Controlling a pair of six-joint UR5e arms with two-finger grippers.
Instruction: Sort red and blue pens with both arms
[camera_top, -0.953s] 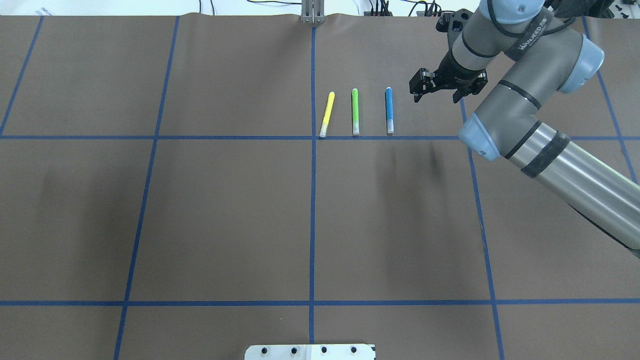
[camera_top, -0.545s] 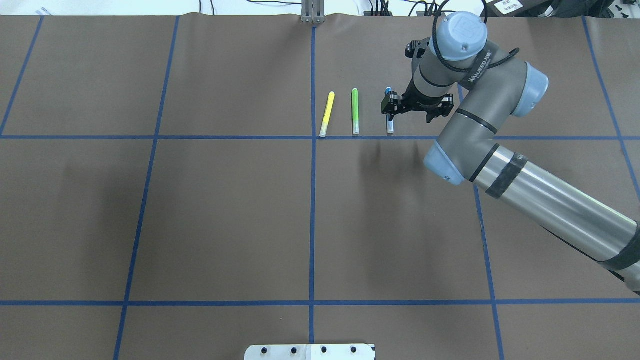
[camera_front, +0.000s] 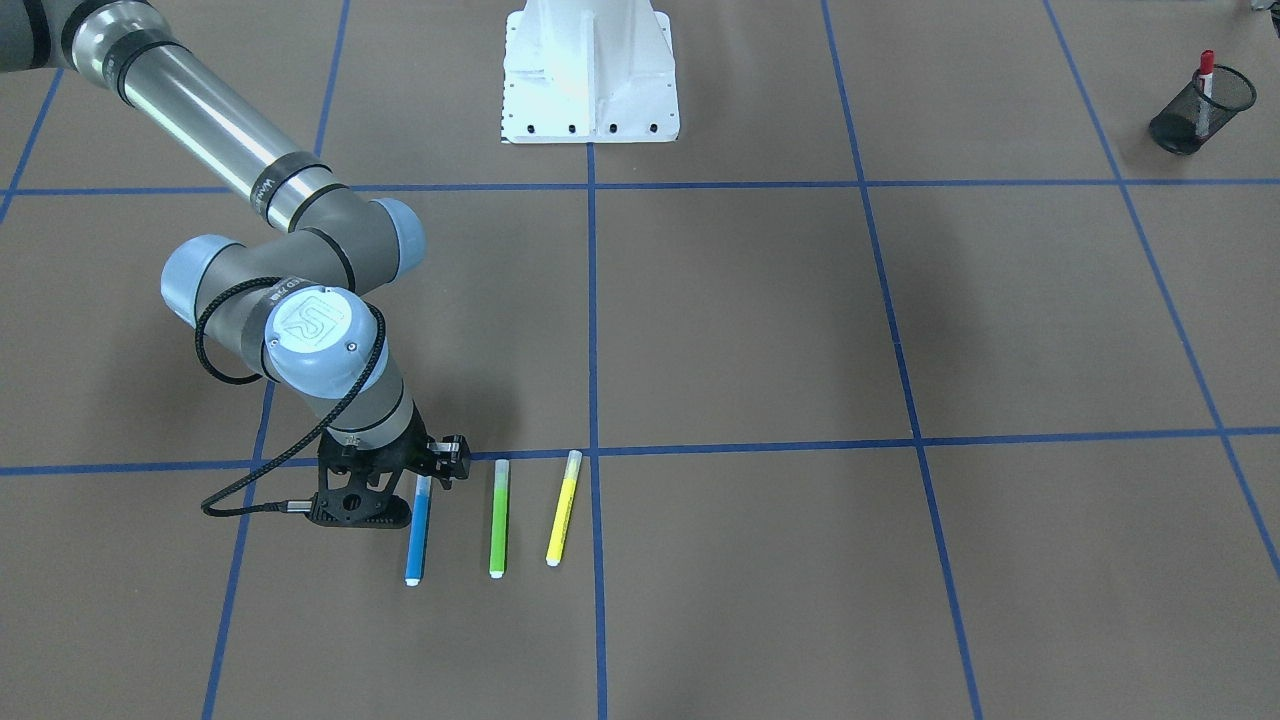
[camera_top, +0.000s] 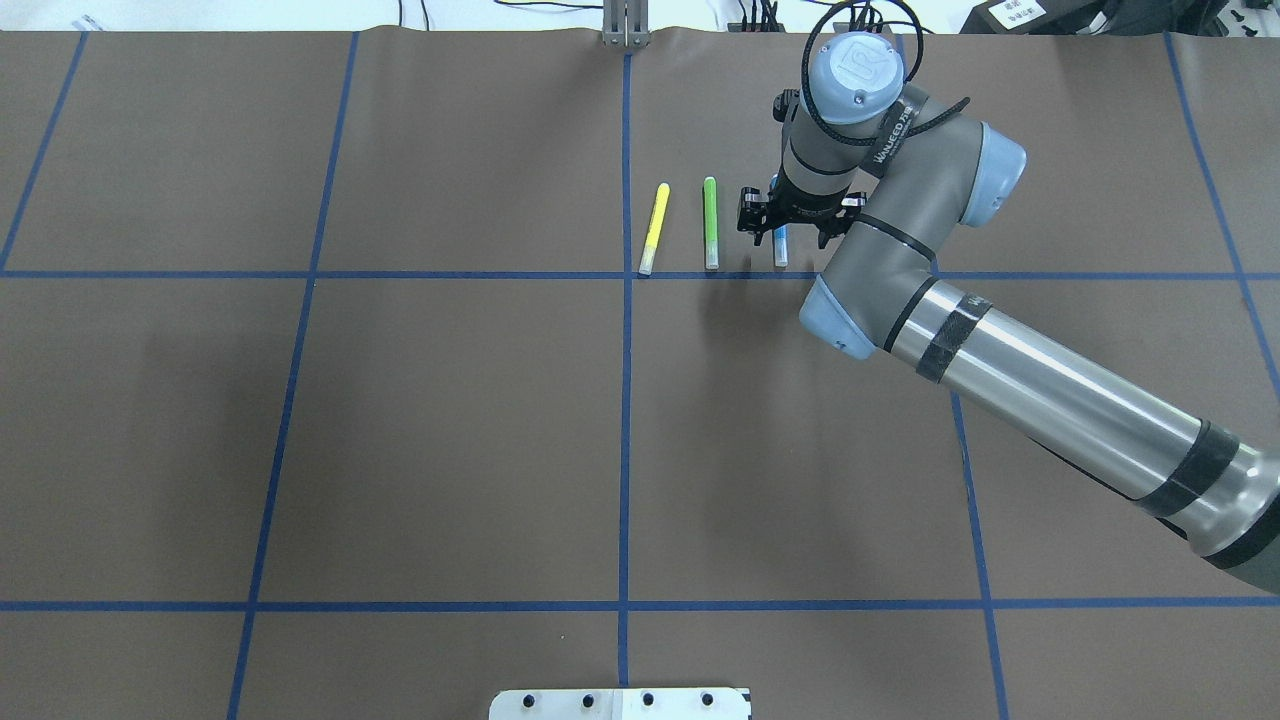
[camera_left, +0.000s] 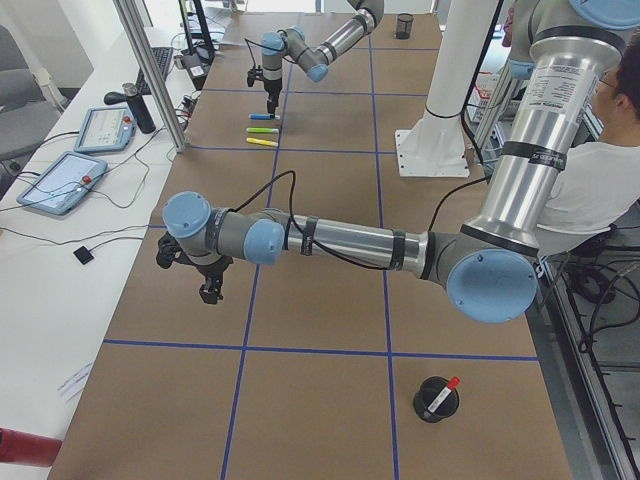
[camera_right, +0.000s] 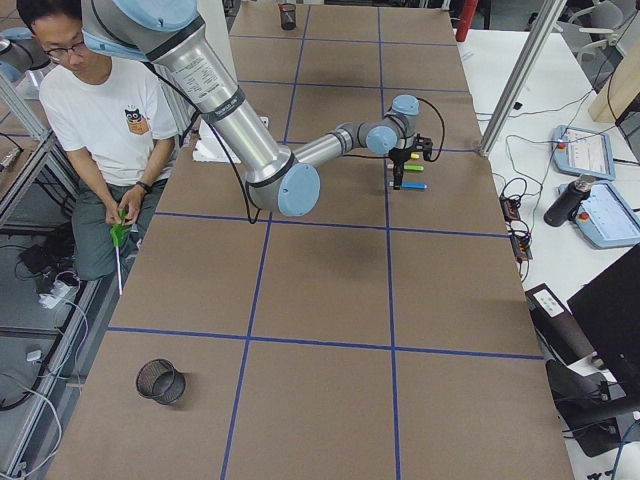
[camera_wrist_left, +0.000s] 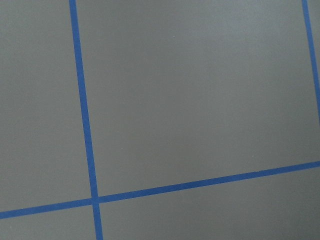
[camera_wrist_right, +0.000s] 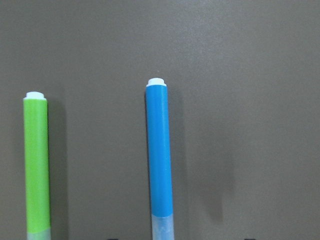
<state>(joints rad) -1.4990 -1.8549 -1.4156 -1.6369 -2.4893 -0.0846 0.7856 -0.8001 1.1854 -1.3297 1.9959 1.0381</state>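
Note:
The blue pen (camera_top: 780, 251) lies on the brown table mat, rightmost in a row of three pens; it also shows in the front view (camera_front: 418, 530) and the right wrist view (camera_wrist_right: 160, 160). My right gripper (camera_top: 793, 224) hangs open directly over its near half, one finger on either side. The red pen (camera_front: 1205, 68) stands in a black mesh cup (camera_front: 1190, 110) near the table's left end. My left gripper (camera_left: 208, 288) hovers above bare mat in the exterior left view only, and I cannot tell if it is open or shut.
A green highlighter (camera_top: 710, 222) and a yellow highlighter (camera_top: 654, 228) lie just left of the blue pen. A second mesh cup (camera_right: 160, 381) stands at the table's right end. A person (camera_right: 100, 130) crouches beside the white robot base (camera_front: 590, 80).
My right arm has swung left and its open gripper has come from right of the blue pen to straddle it. The pens have not moved.

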